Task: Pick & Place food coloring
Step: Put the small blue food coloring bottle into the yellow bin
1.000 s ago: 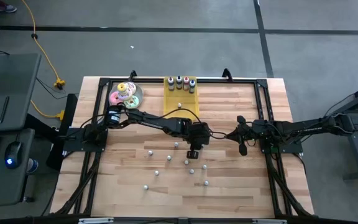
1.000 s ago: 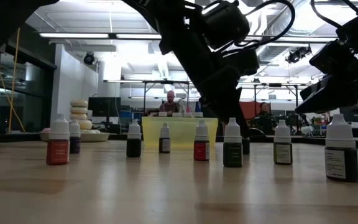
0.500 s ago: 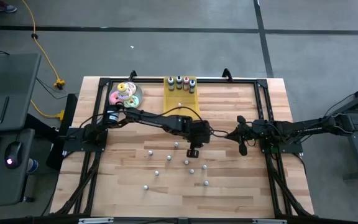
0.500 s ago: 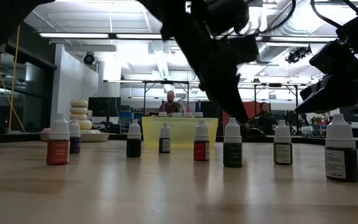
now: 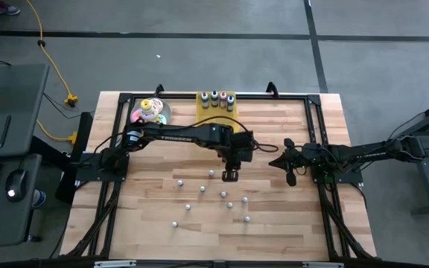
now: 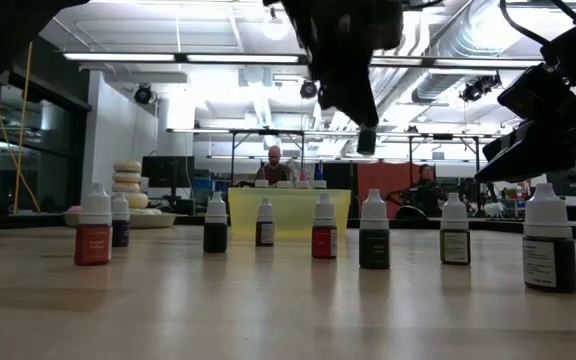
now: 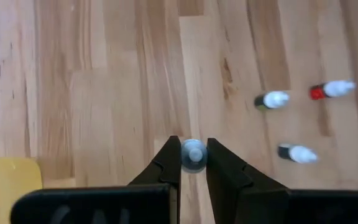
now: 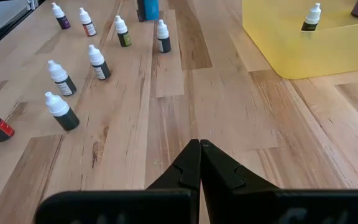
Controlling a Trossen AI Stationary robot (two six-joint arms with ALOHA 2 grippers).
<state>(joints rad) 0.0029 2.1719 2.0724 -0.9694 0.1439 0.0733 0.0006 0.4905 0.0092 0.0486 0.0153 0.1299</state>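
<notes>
My left tool (image 7: 193, 163) is clamped on one small food coloring bottle (image 7: 193, 154), white cap showing between the fingers, and holds it clear of the counter (image 5: 289, 223), above the middle and near the loose group. In the low view the bottle hangs well above the standing ones. My right tool (image 8: 199, 163) waits over the right side of the counter, fingers pressed together, holding nothing. Progress, judged from the layout: the yellow tray (image 5: 220, 125) at the far edge already carries a row of slightly larger bottles along its back edge and one small bottle (image 8: 311, 17) on its floor, so I take the tray as the drop point and count only a little of the work as done. Roughly nine loose bottles (image 5: 228, 195) stand upright, spread over the middle and near half of the counter. Left to do: carry the held bottle over to the tray, release it, then repeat for each loose one.
</notes>
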